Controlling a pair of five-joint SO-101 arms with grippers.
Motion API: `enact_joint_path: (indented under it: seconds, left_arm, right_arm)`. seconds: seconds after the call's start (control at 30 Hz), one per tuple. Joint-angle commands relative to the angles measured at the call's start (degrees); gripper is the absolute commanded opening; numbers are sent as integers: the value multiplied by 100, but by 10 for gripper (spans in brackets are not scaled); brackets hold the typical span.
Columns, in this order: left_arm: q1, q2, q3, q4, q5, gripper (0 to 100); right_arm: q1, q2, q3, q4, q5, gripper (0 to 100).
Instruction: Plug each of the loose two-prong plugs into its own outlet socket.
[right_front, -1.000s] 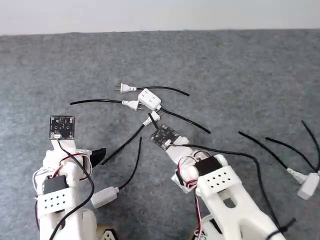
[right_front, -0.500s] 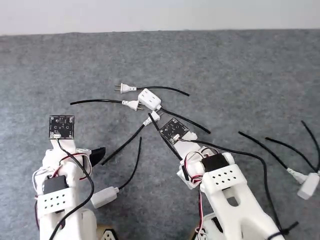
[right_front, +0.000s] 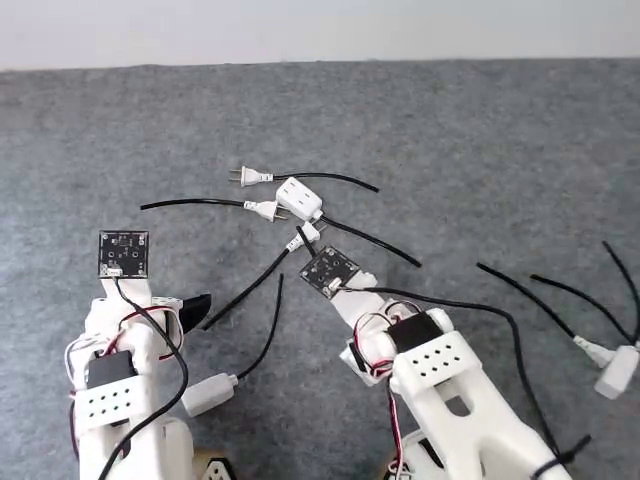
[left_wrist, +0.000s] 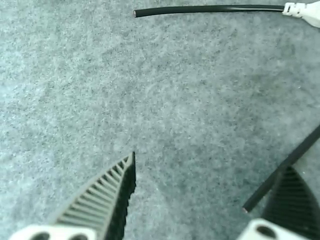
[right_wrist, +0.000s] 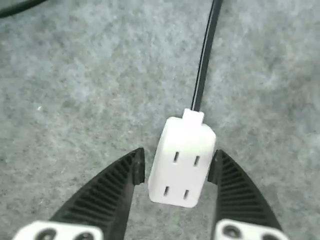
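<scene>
My right gripper (right_wrist: 178, 153) has its jaws spread apart. A white socket (right_wrist: 182, 162) lies flat on the grey mat (right_wrist: 75, 75), between the two fingers (right_wrist: 110, 195). Its slots face up. One finger is just beside the socket, and I cannot tell if it touches. The other has a small gap. The socket's cord (right_wrist: 204, 60) runs away from me.

My left gripper (left_wrist: 210, 167) has its jaws spread too and holds nothing. It hangs over bare mat. The end of a loose cord (left_wrist: 300, 153) lies near one finger.

A second socket (right_front: 208, 392) lies by my left arm (right_front: 120, 400). Off at my right, an edge plug (right_front: 590, 347) and an edge socket (right_front: 618, 370) lie close together.

Farther out is a fourth socket (right_front: 298, 197). A plug (right_front: 265, 210) lies just beside it, prongs pointing at it. The last plug (right_front: 250, 177) lies a bit farther, prongs pointing away.
</scene>
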Motion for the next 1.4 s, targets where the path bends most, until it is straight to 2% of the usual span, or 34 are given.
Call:
enact_joint_path:
  seconds: [0.0,0.53,0.63,0.7,0.77,0.93,1.13,1.37]
  left_arm:
    - [-35,35,-31,-149,18,400]
    - [-35,35,-31,-149,18,400]
    - [-35,35,-31,-149,18,400]
    - [-35,35,-31,-149,18,400]
    - [-35,35,-31,-149,18,400]
    - [-35,35,-31,-149,18,400]
    - [-35,35,-31,-158,18,400]
    - [-18,35,-31,-316,18,400]
  right_arm:
    - [356,22,-26,-189,-149,216]
    - [295,1332,-484,-277,-202,210]
    - [295,1349,-545,-321,-220,118]
    - [295,1341,-642,-418,-466,3]
    - [286,1323,-765,-426,-782,34]
    - [330,1341,-1292,-391,-1705,11]
    - [-207,1393,-1565,-505,-2787,9]
    - [-286,1429,-1459,-673,-3279,9]
